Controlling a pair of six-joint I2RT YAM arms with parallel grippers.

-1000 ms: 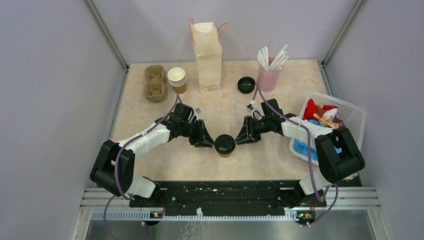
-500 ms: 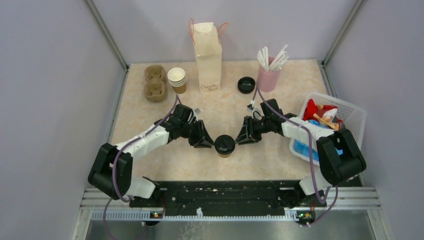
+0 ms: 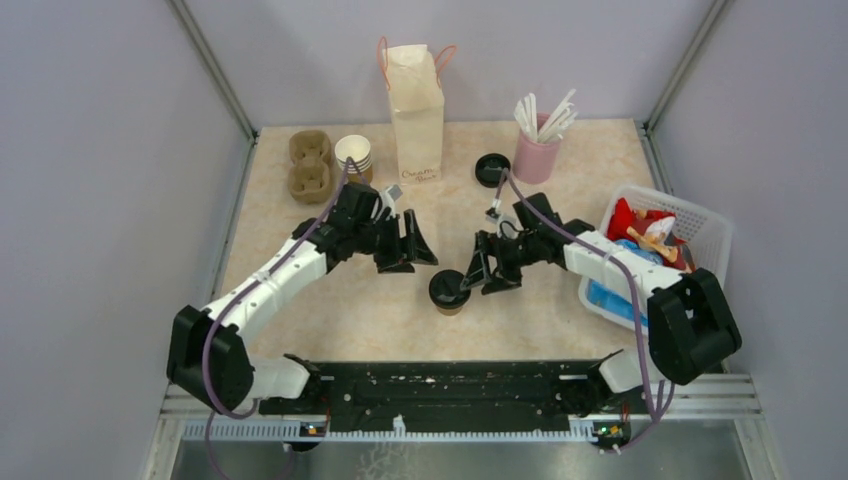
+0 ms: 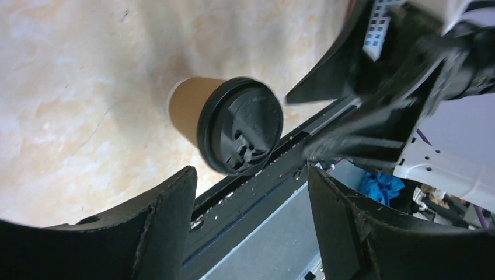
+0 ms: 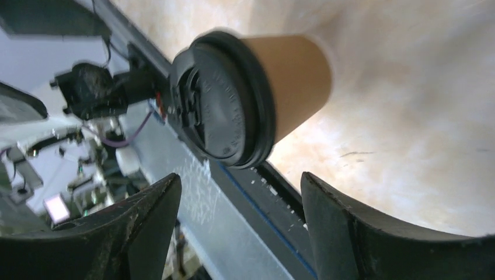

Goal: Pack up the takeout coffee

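Brown paper cup (image 3: 449, 290): capped with a black lid and stood upright on the counter (image 3: 560, 325), well in front of the white paper bag (image 3: 416, 110) and slightly to its right, toward the arm bases.
Cup from the left wrist: the cup (image 4: 192, 111) is seen beyond the fingertips of the left claw (image 4: 251, 174), apart from both fingers.
Cup from the right wrist: the cup (image 5: 295, 79) is seen ahead of the right claw (image 5: 240, 178), with its lid turned toward the camera and no finger laid on it.
Left claw (image 3: 412, 250): held in front of the bag, between the bag and the cup. Its fingers are spread apart, nothing is clamped, and the cup is not touched.
Right claw (image 3: 488, 275): held in front of the bag and off to its right, just beside the cup. Its fingers are spread apart and nothing is gripped.
Stack of cups (image 3: 353, 155): lidless and white-rimmed, set just left of the bag.
Carrier (image 3: 310, 165): brown moulded pulp, placed further left of the bag, past the stack of cups.
Loose lid (image 3: 490, 168): black, laid flat on the counter near the bag's right side.
Pink holder (image 3: 537, 155): filled with white sticks, stood right of the bag, past the loose lid.
Basket (image 3: 715, 235): white, set far to the right of the bag and nearer the arm bases. Red and blue items are held in it.
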